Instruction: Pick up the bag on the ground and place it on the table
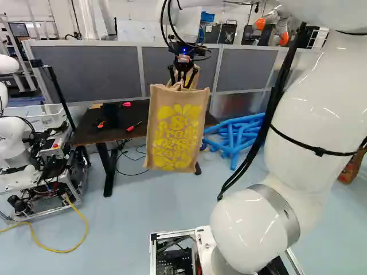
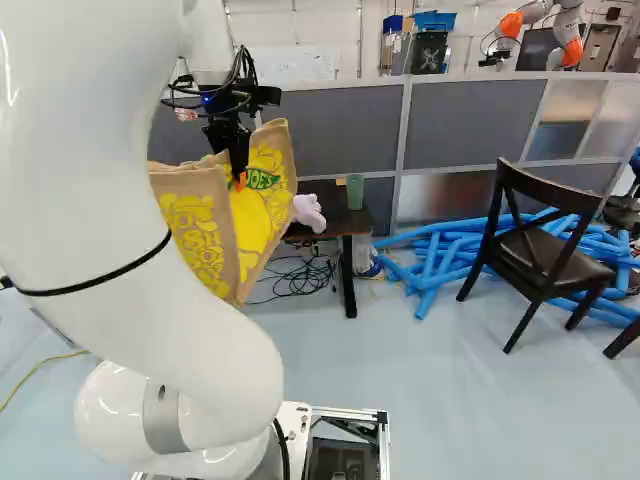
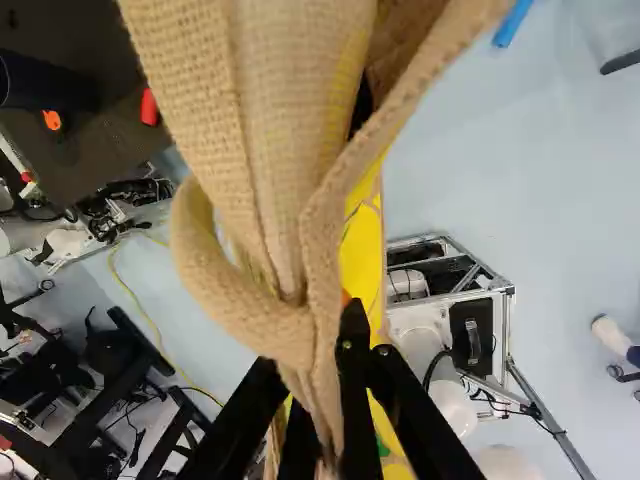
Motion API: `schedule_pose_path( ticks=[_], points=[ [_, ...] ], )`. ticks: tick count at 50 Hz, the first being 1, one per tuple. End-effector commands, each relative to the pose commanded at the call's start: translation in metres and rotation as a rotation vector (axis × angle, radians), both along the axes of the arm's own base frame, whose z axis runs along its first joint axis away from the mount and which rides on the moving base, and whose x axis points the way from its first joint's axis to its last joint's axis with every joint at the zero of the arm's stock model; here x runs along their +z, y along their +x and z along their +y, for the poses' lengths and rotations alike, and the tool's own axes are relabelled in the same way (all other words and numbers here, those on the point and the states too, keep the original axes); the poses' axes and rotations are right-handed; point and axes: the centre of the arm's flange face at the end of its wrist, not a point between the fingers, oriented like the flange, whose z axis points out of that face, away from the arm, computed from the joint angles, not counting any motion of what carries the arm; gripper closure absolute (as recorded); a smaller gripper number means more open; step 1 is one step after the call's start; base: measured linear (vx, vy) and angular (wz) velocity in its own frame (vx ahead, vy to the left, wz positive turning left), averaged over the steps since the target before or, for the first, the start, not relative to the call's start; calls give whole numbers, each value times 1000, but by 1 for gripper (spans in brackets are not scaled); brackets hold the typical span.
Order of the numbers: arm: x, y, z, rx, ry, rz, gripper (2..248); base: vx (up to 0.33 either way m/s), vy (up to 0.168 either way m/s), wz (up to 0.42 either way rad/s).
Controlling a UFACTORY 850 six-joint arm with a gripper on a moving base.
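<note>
Short of the near edge of a dark table [image 1: 86,130], a tan shopping bag with yellow print [image 1: 176,129] hangs in the air, the lift apparently made and the placing still to do. At the tabletop's left, a black container [image 1: 110,116] stands near a red-handled tool [image 1: 134,126], which lies toward the near edge. Next comes the bag, screening much of the table's middle; the black gripper [image 1: 184,83] above it is closed on the gathered cloth at its top, the fingers kept slightly apart by the folds. Those folds partly bury the fingertips in the wrist view, so which layers or handle they pinch is hard to make out, and the contents are out of sight. To the right, a pale pink soft object [image 2: 309,213] sits by the near edge and a green cup [image 2: 355,191] near the right edge, both possible obstacles. The next move likely calls for raising the bag until its base clears the near edge, carrying it forward over the top, then lowering it between these items before letting go. How far its base must rise is difficult to judge. Beyond the table's right edge lie blue foam tubes [image 1: 238,134], partly hidden by the white arm [image 1: 309,126].
</note>
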Motion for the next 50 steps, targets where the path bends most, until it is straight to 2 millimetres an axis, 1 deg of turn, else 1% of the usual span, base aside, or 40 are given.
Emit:
schedule_pose_path(
  ticks=[6,12,34,50],
  points=[
    [0,0,0,0,0,-1,228,0,0,0],
    [6,-2,-1,-1,3,-12,228,0,0,0],
    [39,-16,-6,-1,9,-35,228,0,0,0],
    [63,-27,-11,-3,5,-14,228,0,0,0]
  ],
)
